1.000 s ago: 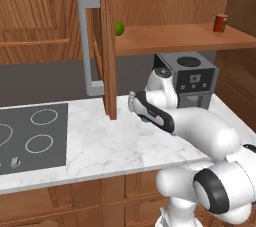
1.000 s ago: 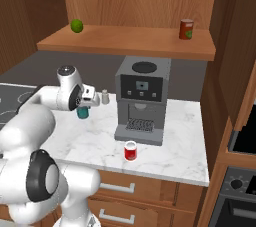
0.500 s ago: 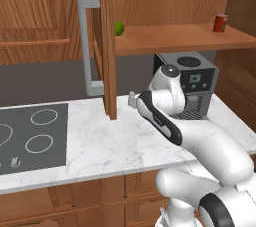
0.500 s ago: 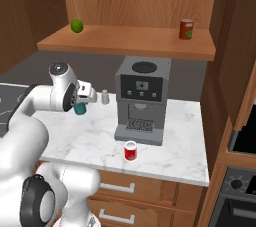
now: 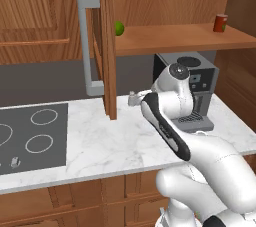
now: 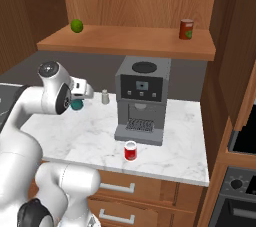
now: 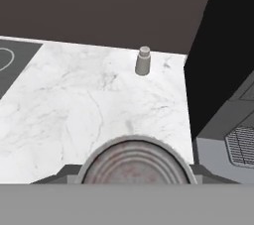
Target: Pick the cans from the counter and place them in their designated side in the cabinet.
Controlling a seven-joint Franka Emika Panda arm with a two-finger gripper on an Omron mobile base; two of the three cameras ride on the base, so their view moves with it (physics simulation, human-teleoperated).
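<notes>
The gripper is clamped on the teal can, which hangs well above the counter, away from its back edge; the hand view looks straight down onto the can's silvery top, the can tilted along with the gripper. The lift looks under way, though exactly how far the can stands off the marble is hard to judge. The red can waits near the front edge of the counter, just in front of the coffee machine. On the cabinet shelf a lime sits toward the left end and a darker brownish-red can toward the right. A small grey shaker stands by the back edge, well behind the held can, and the open cabinet door with its bar handle hangs just left of the arm, so the rise probably needs care.
</notes>
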